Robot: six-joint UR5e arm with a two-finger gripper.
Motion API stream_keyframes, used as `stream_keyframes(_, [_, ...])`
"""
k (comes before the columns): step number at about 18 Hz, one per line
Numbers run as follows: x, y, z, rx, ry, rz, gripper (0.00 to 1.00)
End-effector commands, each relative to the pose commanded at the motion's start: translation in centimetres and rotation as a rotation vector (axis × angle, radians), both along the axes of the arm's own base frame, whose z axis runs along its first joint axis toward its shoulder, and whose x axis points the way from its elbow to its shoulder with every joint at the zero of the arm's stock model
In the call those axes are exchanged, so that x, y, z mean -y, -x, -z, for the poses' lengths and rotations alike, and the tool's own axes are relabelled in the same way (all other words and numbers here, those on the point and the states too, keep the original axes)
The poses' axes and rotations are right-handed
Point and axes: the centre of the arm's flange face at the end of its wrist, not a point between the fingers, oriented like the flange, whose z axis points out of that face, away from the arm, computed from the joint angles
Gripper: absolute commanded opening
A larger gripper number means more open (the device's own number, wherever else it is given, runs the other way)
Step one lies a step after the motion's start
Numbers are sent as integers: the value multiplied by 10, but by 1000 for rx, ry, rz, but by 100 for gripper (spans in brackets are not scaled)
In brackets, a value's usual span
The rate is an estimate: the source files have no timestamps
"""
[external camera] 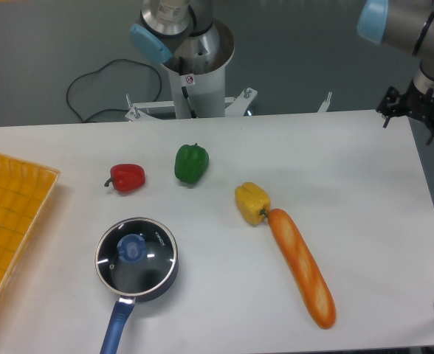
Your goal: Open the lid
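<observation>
- The lid (136,254) sits flat on the blue pot (158,284), near the front left of the white table (364,192).
- My gripper (418,110) is far away, up past the table's back right corner.
- My fingers are apart.
- A red pepper (128,177), green pepper (191,163), yellow pepper (252,201) and bread loaf (302,267) lie on the table too.
</observation>
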Motion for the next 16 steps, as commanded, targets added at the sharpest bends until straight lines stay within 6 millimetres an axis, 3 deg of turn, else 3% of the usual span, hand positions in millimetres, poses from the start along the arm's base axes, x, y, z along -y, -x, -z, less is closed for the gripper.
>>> stream_keyframes(8, [-6, -1, -2, -5, -37, 6, 100])
stream_keyframes(11, [-32, -14, 2, 5, -38, -17, 100])
stream_keyframes(13, [-36, -14, 3, -11, -36, -40, 100])
stream_keyframes(16, [-43, -28, -15, -35, -34, -34, 100])
